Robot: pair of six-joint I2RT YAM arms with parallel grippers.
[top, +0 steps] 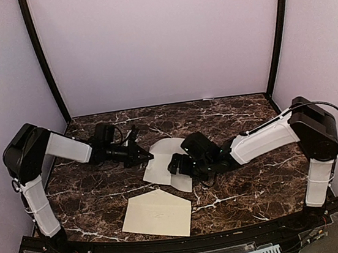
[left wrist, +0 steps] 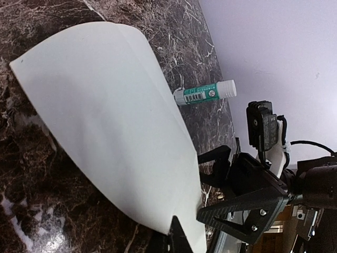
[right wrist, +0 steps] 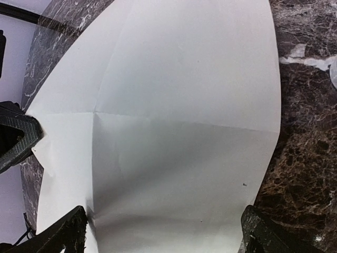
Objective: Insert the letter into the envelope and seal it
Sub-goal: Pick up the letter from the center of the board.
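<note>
The letter is a whitish creased sheet at the table's middle, bowed upward off the marble. It fills the left wrist view and the right wrist view. My left gripper is shut on the letter's left edge. My right gripper is open over the letter's near right end, its fingers wide apart on either side of the sheet. The cream-yellow envelope lies flat near the front edge, flap open and pointing away from me, apart from both grippers.
A green-and-white glue stick lies on the marble beyond the letter. The dark marble table ends at black posts and pale walls at the back and sides. My right arm's black wrist sits close to the left gripper.
</note>
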